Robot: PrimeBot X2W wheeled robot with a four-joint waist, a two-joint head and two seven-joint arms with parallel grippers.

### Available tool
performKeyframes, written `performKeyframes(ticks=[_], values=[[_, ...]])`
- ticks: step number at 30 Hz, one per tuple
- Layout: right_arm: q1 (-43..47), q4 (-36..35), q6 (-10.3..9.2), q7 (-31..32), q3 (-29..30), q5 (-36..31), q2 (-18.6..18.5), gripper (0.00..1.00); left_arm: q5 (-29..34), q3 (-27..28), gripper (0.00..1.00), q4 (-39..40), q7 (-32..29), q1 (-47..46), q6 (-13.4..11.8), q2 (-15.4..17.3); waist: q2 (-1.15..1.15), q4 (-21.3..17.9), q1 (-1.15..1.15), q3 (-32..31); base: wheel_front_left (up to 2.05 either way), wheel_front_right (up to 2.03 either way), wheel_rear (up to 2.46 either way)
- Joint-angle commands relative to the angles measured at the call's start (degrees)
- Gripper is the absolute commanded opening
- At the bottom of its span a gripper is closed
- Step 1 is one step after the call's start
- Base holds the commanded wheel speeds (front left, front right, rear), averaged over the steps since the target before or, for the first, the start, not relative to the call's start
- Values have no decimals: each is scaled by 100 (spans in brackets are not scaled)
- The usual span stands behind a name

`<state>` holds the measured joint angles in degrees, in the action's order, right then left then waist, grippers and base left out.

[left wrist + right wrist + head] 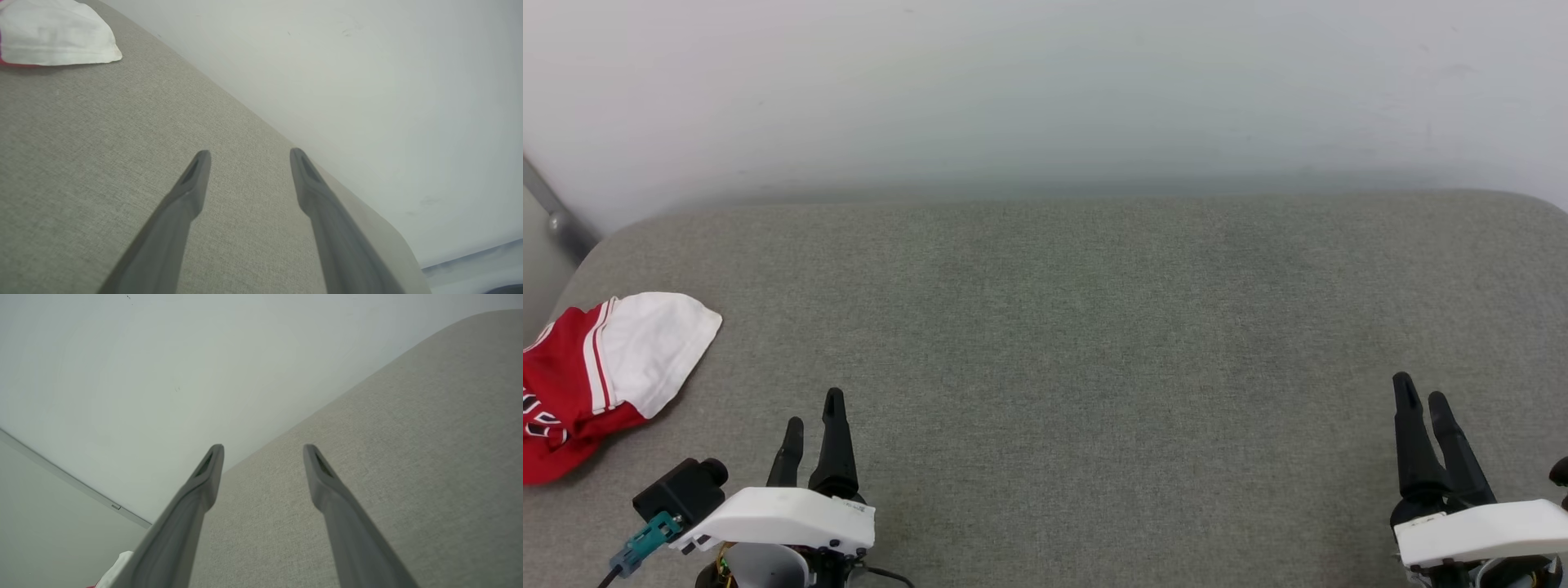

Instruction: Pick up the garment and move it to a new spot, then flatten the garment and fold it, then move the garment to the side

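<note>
Red white-sleeved T-shirt bunched at left edge of grey fabric counter — left end effector and right end effector spread, empty; left nearest: pinch thick fold

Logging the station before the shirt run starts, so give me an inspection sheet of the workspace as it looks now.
Surface: grey fabric pad, flat.
Job's things: red and white shirt bunched at the left edge, untouched.
Clutter: nothing seen.
Tools: left tool open, empty; right tool open, empty.
Cables: teal plug with dark cable by the left wrist.
Surroundings: white wall behind; metal bar at far left.
</note>
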<state>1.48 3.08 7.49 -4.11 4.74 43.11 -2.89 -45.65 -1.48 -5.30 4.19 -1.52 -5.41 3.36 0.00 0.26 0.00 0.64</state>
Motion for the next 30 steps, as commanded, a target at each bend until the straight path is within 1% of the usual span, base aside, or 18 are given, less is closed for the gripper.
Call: performKeyframes(ticks=[1,16,18,19,22,30], values=[[20,-130,0,-76,-21,-263,-5,100,241,-51,100,135,71,-5,-64,65,0,4,0,-7,0,0,0],[220,-328,0,-333,-108,-1412,-3,100,1272,-360,100,296,327,140,-236,178,0,39,0,-55,0,0,0],[241,-338,0,-353,-122,-1475,-3,100,1336,-376,100,300,342,151,-253,182,0,41,0,-58,0,0,0],[287,-337,0,-382,-136,-1612,-3,100,1482,-412,100,303,377,172,-281,200,0,44,0,-66,0,0,0],[323,-354,0,-427,-151,-1791,-3,100,1660,-472,100,305,426,188,-313,203,0,52,0,-72,0,0,0],[426,-371,0,-535,-187,-2213,-2,100,2054,-566,100,285,530,266,-340,218,0,56,0,-89,0,0,0]])
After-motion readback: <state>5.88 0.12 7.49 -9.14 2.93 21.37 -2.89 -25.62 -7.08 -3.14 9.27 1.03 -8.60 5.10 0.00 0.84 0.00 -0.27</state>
